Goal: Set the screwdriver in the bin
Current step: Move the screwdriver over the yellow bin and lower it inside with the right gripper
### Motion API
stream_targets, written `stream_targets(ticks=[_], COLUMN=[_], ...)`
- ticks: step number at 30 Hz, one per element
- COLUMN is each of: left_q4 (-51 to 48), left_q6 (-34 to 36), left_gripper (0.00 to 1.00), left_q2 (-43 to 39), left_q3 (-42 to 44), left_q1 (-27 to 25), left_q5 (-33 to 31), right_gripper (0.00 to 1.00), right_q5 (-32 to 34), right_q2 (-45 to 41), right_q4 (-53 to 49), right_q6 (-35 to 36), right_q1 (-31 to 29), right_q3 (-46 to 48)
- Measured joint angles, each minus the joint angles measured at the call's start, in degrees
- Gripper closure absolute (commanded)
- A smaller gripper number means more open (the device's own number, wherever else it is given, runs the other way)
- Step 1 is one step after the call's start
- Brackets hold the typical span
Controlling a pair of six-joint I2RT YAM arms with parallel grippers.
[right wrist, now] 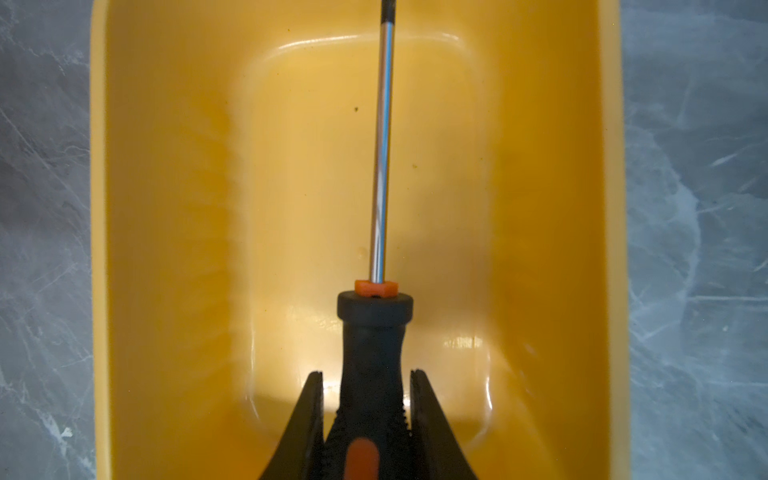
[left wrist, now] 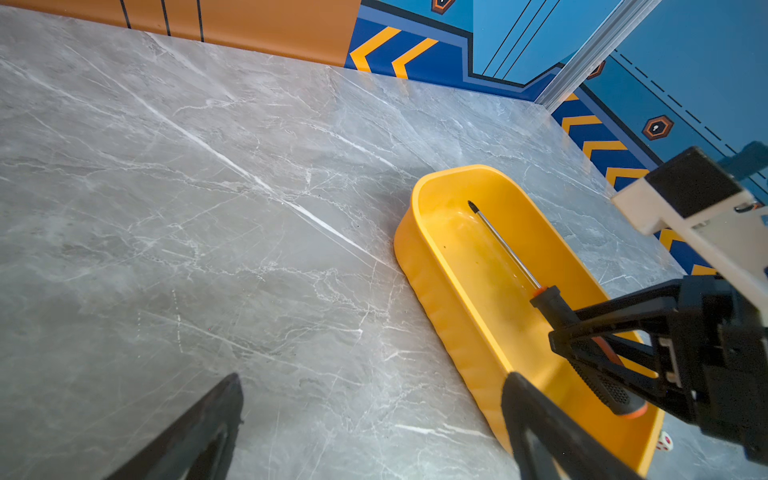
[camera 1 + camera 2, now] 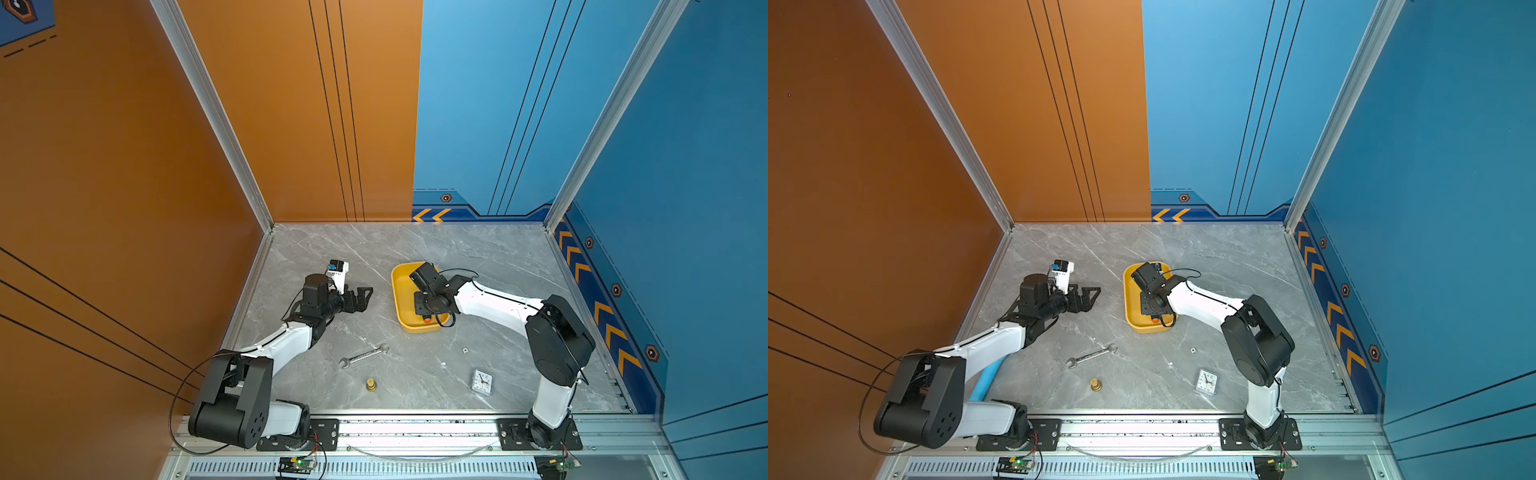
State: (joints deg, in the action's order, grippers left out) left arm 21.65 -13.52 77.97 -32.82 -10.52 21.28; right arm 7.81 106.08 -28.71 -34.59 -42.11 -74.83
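The right pincer [image 1: 368,374] is clamped on the handle of the screwdriver [image 1: 375,309], whose shaft points straight ahead of it, inside the bin [image 1: 166,208] below. The left pincer [image 2: 374,376] stands with its jaws apart.

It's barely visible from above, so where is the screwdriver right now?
The screwdriver runs lengthwise inside the yellow bin, beyond and right of the wrench in both top views, its handle clamped in the right gripper.

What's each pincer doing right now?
Left pincer: open, empty.
Right pincer: closed on the screwdriver handle, over the yellow tray.
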Motion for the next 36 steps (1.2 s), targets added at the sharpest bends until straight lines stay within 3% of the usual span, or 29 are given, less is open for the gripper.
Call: stream_targets(ticks=[7,16,36], left_q4=[-0.5,-0.6,-0.8], left_q6=[0.2,0.2,0.4], left_gripper=[0.02,0.02,0.02], left_q2=[0.0,0.0,0.0], left_q3=[0.0,0.0,0.0], left_q1=[0.0,0.1,0.1], left_q5=[0.0,0.0,0.0], right_gripper=[0.99,0.83,0.6], right_q5=[1.1,1.7,3.5], right_q2=[1.7,4.0,4.7], right_q4=[-0.4,-1.6,-2.8], right_q6=[0.0,0.1,0.2], right_q1=[0.0,-0.1,-0.4], right_q3=[-1.0,-2.2,-3.5])
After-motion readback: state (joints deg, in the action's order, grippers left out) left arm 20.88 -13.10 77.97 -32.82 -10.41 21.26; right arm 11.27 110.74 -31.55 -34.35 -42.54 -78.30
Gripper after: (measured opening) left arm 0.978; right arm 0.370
